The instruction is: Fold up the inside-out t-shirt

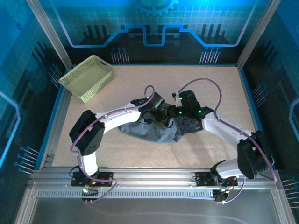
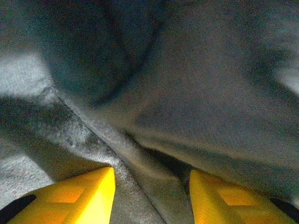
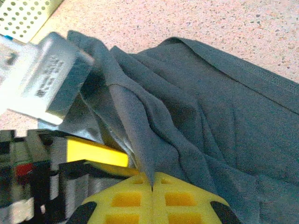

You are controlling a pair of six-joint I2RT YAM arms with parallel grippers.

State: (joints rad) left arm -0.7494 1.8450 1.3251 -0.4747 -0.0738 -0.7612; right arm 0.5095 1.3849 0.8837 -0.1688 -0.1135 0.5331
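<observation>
Top external: left arm (image 1: 117, 114), right arm (image 1: 224, 129) arched inward over t-shirt (image 1: 149, 132).

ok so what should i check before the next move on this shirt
1. right claw gripping the t-shirt: ok, shut on a fold.
2. left claw gripping: not ok, open, fabric inside it not pinched.
3. t-shirt lying flat: not ok, bunched.
4. basket clear of the t-shirt: ok, apart at the far left.
5. single layer pinched: cannot tell.
</observation>
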